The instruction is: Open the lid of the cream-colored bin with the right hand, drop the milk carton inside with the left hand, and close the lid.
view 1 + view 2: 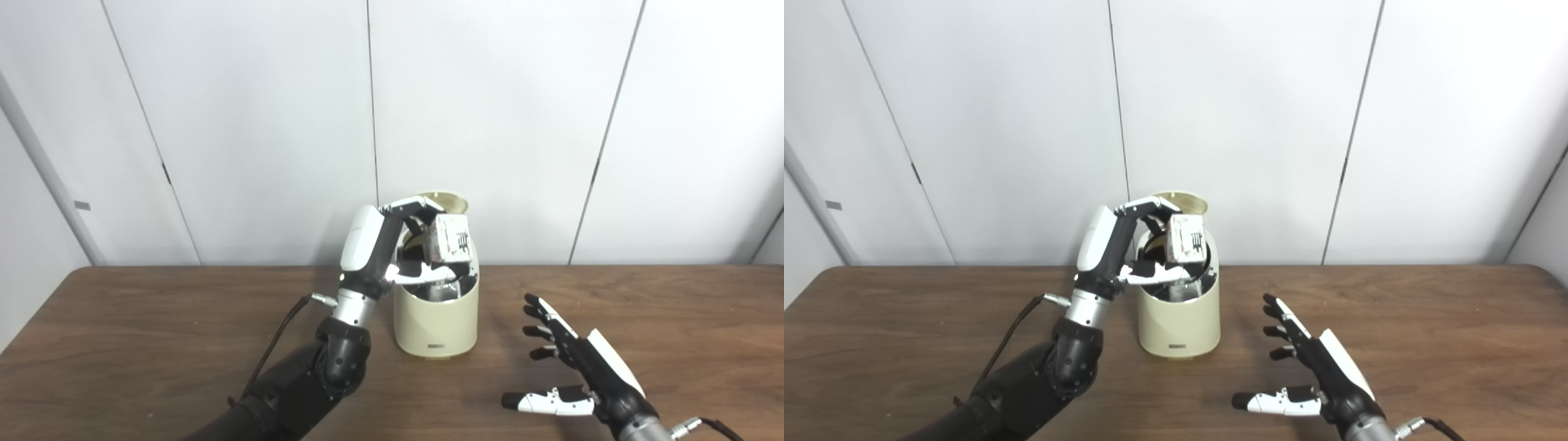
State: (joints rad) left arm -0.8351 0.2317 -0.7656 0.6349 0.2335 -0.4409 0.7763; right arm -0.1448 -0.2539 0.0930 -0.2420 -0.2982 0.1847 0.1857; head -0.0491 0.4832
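The cream-colored bin (436, 318) stands mid-table with its round lid (450, 201) tipped up at the back, so the mouth is open. My left hand (409, 245) is raised over that mouth, shut on the white milk carton (451, 240), which hangs tilted just above the opening. Thumb below and fingers above pinch the carton. My right hand (572, 367) rests low over the table to the right of the bin, open, fingers spread, touching nothing. The bin's inside is mostly hidden behind the left hand.
The brown wooden table (153, 331) runs the full width of the view. White wall panels (257, 122) close off the back just behind the bin. A black cable (275, 343) trails from the left wrist.
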